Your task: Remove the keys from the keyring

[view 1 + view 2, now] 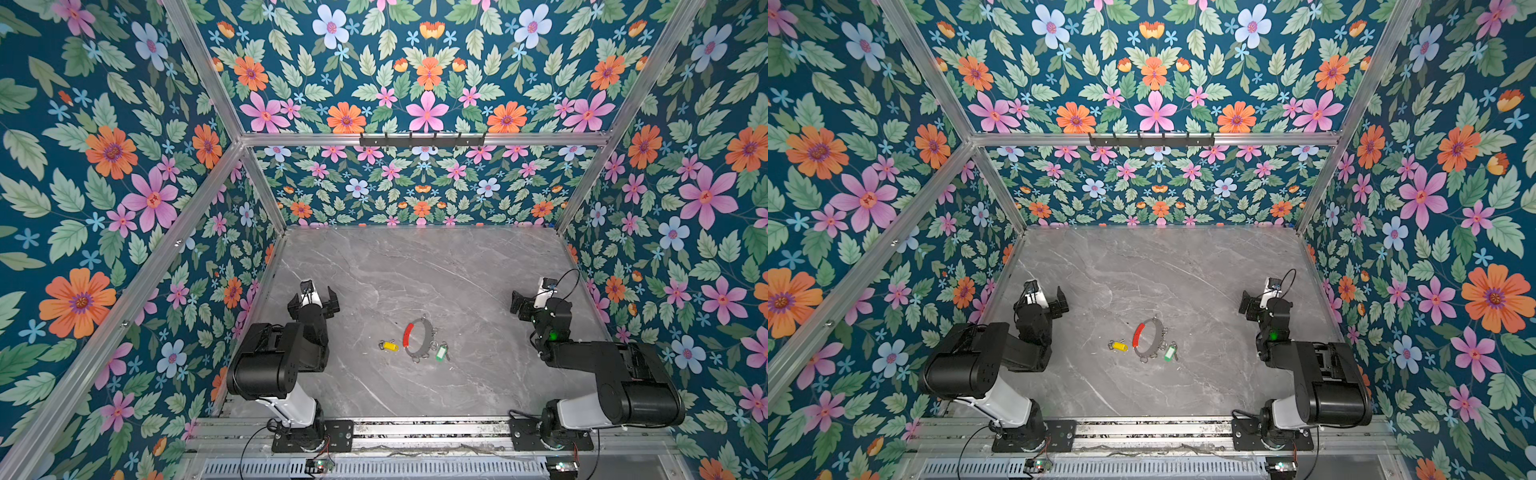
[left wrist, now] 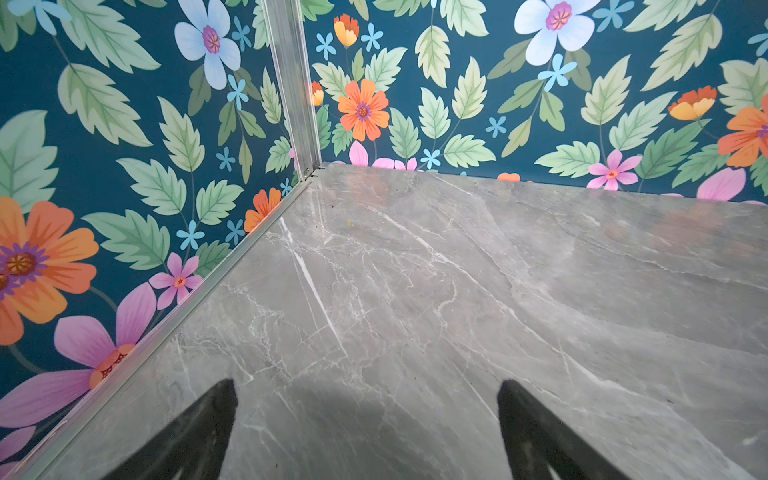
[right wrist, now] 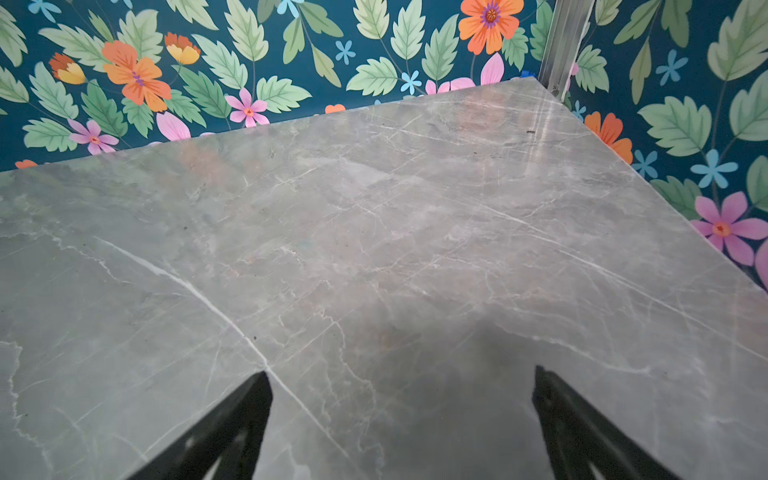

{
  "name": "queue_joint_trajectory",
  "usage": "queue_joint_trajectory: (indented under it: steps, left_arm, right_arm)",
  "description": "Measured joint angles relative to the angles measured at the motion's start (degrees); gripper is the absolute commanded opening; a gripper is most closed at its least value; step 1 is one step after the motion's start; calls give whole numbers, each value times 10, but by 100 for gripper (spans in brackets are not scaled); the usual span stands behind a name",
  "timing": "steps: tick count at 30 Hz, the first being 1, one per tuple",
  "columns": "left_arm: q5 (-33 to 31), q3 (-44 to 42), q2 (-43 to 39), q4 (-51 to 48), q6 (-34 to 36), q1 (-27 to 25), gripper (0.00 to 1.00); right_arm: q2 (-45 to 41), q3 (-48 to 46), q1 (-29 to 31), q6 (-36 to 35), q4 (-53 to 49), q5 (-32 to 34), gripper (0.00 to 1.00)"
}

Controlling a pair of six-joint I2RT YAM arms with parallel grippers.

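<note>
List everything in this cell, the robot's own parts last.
Table: one, grey marble, cell floor.
Walls: three, blue floral, around the table.
Hook rack: one, black, back rail.
Hoop: one, grey, part red, front centre.
Yellow tag: one, left of the hoop, apart.
Green tag: one, close by the hoop's right.
Small rings: several, silver, along the hoop.
Left gripper: black, jaws open, empty.
Right gripper: black, jaws open, empty.

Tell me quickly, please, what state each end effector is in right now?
Left end effector: open, holding nothing.
Right end effector: open, holding nothing.
</note>
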Motion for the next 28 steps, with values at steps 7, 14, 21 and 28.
queue_joint_trajectory:
  steps: [7, 14, 21, 28]
  left_arm:
    - [0, -3, -1, 1, 0, 0, 100]
    - [0, -3, -1, 6, 0, 0, 100]
    - [0, -2, -1, 7, 0, 0, 100]
    - [0, -1, 0, 7, 0, 0, 100]
  right_arm:
    - [-1, 0, 0, 0, 3, 0, 99]
    - [-1, 0, 0, 0, 3, 0, 99]
    - [-1, 0, 0, 0, 3, 0, 99]
    - [-1, 0, 0, 0, 3, 0, 99]
